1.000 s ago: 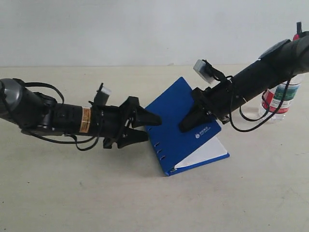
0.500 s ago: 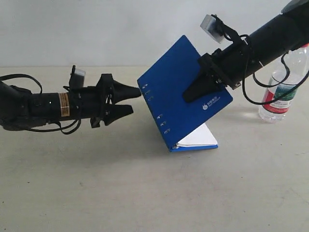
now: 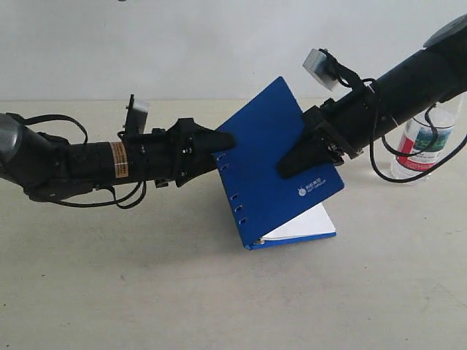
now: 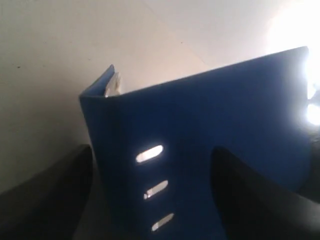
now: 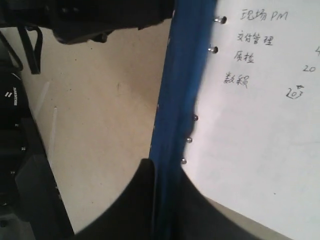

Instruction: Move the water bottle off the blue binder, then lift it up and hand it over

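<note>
Mid-scene, the blue binder (image 3: 259, 157) tilts, cover raised, left fingers (image 3: 219, 139) and right fingers (image 3: 295, 161) clamping it.

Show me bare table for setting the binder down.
Free: the wide near strip of table, in front of the blue binder and both arms. Crowded: mid-table, where left pincer and right pincer meet the binder; far right, the water bottle.

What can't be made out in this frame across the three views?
Water bottle: exterior view, cap and neck hidden behind the right arm.
Left end effector: whether it clamps the blue binder; the cover hides one finger in the exterior view, and the left wrist view shows the fingers dark and blurred.
White logo: exterior view, too small to read.
Handwritten page: right wrist view, cut off by the picture edge.
</note>
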Tool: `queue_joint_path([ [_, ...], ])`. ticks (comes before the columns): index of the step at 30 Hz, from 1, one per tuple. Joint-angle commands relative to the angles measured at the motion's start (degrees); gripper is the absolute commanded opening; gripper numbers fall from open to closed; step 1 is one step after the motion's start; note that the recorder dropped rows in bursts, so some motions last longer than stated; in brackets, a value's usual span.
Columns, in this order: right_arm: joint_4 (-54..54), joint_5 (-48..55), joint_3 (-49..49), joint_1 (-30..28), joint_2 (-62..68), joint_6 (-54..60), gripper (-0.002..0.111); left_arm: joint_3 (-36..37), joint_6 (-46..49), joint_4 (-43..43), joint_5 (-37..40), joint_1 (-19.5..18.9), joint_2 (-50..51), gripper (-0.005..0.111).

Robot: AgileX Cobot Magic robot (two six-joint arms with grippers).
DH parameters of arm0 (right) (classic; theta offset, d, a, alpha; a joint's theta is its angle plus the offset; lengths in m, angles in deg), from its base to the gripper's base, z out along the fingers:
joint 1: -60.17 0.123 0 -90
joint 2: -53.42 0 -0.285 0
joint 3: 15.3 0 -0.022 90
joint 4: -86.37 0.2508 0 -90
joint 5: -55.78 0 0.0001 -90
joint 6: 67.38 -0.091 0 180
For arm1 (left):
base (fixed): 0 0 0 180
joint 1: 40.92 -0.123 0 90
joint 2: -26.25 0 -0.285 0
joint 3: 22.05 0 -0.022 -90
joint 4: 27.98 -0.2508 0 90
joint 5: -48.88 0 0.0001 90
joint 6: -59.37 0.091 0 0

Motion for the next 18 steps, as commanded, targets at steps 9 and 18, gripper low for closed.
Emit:
queue_joint_path([
  [9, 4.6, 0.8, 0.0, 0.0, -3.3, 2.0, 0.0, -0.3, 0.7, -5.6, 1.4, 0.4, -0.2, 0.062],
  [18, 4.6, 0.8, 0.0, 0.0, -4.1, 1.7, 0.0, -0.3, 4.7, -2.0, -5.6, 0.9, 1.2, 0.062],
])
